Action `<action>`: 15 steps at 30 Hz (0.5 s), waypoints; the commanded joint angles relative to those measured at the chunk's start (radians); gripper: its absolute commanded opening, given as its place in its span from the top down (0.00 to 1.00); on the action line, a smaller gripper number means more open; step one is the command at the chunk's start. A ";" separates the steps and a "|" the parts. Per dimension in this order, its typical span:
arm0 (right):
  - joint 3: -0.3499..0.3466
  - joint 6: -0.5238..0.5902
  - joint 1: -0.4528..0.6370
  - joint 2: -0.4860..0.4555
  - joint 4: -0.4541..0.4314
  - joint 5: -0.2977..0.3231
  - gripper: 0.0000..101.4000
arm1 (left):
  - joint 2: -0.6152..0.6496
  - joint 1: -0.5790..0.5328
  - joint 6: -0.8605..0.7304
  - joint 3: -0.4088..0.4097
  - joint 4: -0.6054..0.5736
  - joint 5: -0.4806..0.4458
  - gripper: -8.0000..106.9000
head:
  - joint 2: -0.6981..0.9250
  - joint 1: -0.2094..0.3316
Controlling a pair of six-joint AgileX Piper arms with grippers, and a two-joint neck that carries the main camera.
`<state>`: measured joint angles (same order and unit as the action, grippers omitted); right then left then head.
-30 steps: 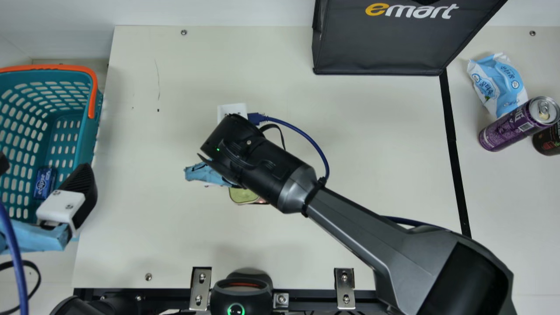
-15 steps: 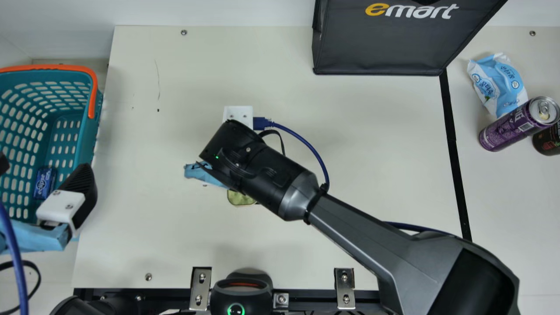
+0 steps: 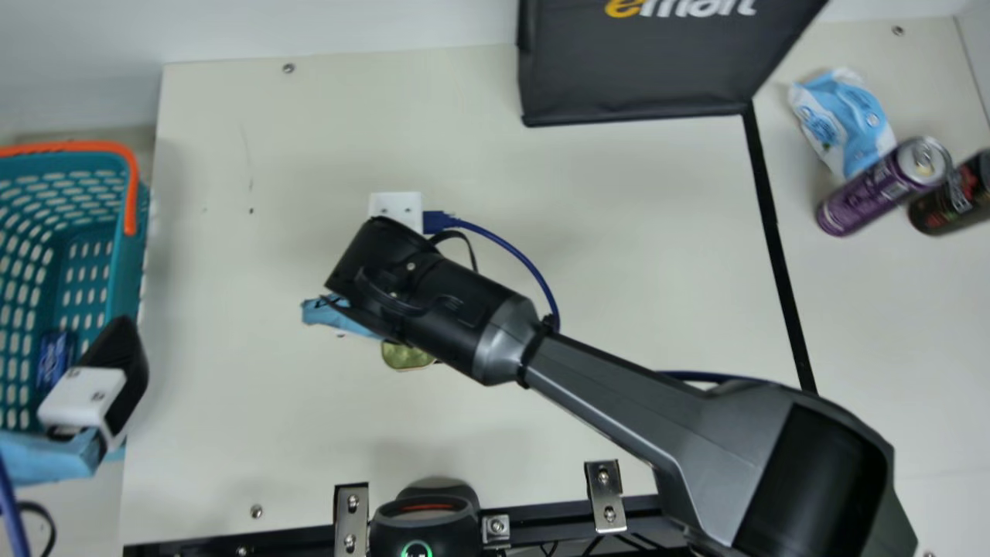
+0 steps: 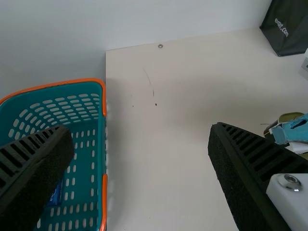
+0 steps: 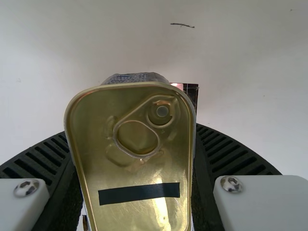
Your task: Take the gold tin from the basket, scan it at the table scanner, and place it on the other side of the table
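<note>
From where I stand, the right claw [image 3: 336, 316] has the gold tin [image 3: 406, 357] clenched between its ribbed fingers [image 5: 228, 151], one pressed to each side. They're out over the middle of the tabletop [image 3: 232, 425], well apart from the scanner [image 3: 425, 520] with its green-lit ring at the near edge. The tin's ring pull and a black stripe face the right wrist camera, and something dark with a grid on it peeks past the tin's side, perhaps a bit of label.

Over on the left, the left claw [image 3: 99, 385] is released, its fingers spread wide: one over the teal basket [image 3: 130, 263], the other over the tabletop. A small blue pack [image 3: 54, 360] lies in that basket.

At the back there's a black bag [image 3: 634, 73]. Past the black strip [image 3: 777, 247] on the right, I see a blue-and-white packet [image 3: 844, 124], a purple can [image 3: 878, 189] just beside it, and a darker can [image 3: 953, 199] next to that.
</note>
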<state>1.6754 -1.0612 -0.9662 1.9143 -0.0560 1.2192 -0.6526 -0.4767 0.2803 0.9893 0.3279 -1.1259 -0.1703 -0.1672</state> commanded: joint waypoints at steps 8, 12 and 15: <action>-0.025 0.020 0.042 -0.020 -0.018 0.001 1.00 | 0.000 0.000 0.000 0.000 0.000 0.000 0.15 | -0.206 0.029; -0.049 0.035 0.077 -0.037 -0.030 0.001 1.00 | 0.000 0.000 0.000 0.000 0.000 0.000 0.15 | -0.206 0.029; -0.064 0.053 0.109 -0.052 -0.035 0.001 1.00 | 0.000 0.000 0.000 0.000 0.000 0.000 0.15 | -0.206 0.029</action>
<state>1.6133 -1.0136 -0.8675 1.8651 -0.0902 1.2203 -0.6526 -0.4767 0.2803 0.9893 0.3279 -1.1259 -0.3743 -0.1672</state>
